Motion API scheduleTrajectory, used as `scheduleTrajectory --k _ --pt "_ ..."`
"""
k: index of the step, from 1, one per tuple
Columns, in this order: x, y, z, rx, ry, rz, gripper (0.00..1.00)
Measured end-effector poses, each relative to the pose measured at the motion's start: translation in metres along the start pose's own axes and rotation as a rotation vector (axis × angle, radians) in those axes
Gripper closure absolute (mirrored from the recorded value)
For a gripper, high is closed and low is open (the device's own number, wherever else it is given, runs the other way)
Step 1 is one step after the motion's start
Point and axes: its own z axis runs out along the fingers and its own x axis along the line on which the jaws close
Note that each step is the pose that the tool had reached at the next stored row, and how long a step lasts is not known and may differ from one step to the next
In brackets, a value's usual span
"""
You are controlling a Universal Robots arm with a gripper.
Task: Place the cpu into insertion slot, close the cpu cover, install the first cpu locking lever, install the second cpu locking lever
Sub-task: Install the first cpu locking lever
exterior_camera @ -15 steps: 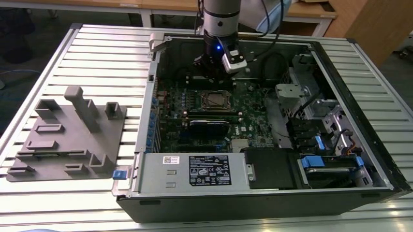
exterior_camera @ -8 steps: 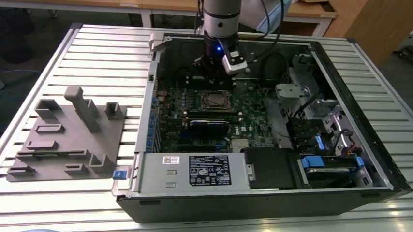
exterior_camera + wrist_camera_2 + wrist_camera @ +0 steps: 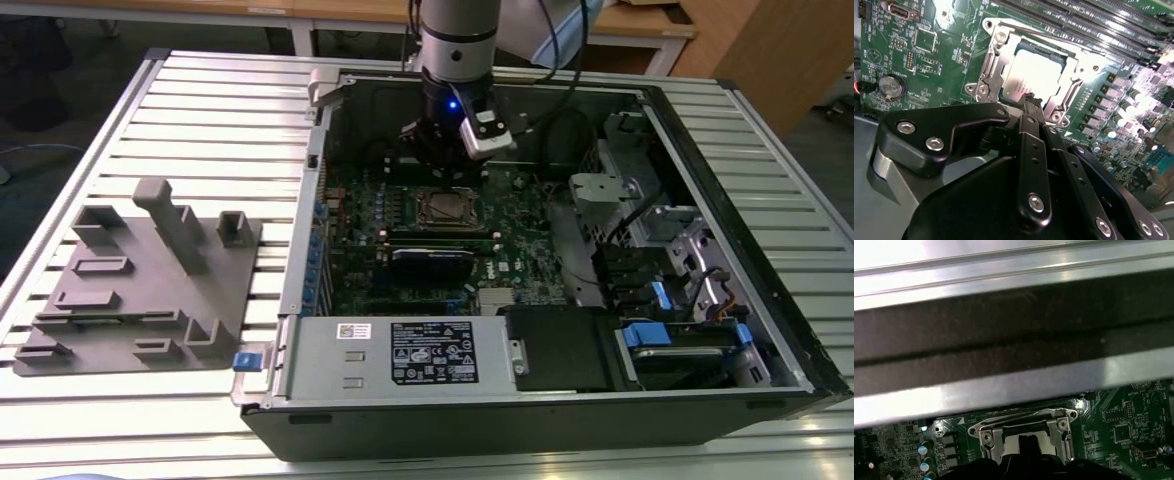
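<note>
So the cpu (image 3: 1034,75) is sitting down in the insertion slot (image 3: 422,208), and the cpu cover (image 3: 990,65) looks to be lying flat over it: you can see the chip's dull metal face through the frame's square cut-out in the second wrist view. The end effector (image 3: 1031,102) hangs right at one side of the slot, tips low over the cover's edge, and its fingers look pressed together with nothing visible between them. I honestly can't tell if the tips are touching the frame or just above it. What matters here, I think, is that the slot lies just to one side of the tips, not straight below them, so the chip is basically beside the end effector's nose. There's a thin wire lever (image 3: 1024,31) running lengthwise along the side of the slot far from the end effector. Whether it's hooked down I can't say. Around the slot is the green circuit board (image 3: 944,60), inside an open computer case (image 3: 747,330) on the slatted counter (image 3: 200,110).
</note>
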Motion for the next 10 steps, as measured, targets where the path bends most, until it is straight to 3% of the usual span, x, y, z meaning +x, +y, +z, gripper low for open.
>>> scheduleTrajectory --k 5,10 --pt "0.0000 -0.0004 -0.0009 0.0003 0.0001 0.000 0.89" --pt "-0.0004 -0.0004 -0.0062 0.0000 0.0000 0.000 0.89"
